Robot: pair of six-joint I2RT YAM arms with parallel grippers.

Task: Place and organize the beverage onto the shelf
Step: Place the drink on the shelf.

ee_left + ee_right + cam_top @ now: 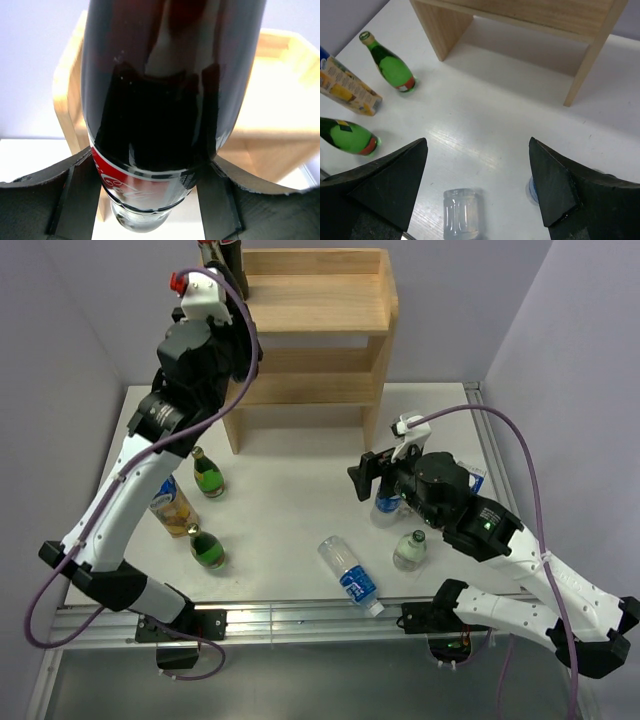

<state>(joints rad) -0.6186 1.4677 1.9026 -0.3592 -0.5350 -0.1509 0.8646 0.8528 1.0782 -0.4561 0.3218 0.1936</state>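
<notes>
The light wood shelf [320, 310] stands at the back of the table. My left gripper [226, 272] is raised at the shelf's top left corner and is shut on a dark cola bottle [222, 254]. In the left wrist view the cola bottle [165, 100], with its red label, fills the frame between my fingers [75, 200], and the shelf's top board [270, 100] is behind it. My right gripper [364, 480] hangs open and empty above the table, right of centre. In the right wrist view it [477, 150] is above a clear water bottle [461, 219].
Two green bottles [208, 473] [207, 548] and a juice carton [173, 507] stand at the left. A water bottle [349, 574] lies near the front edge. A small clear bottle [410, 550] and a blue-labelled bottle [387, 505] stand by the right arm.
</notes>
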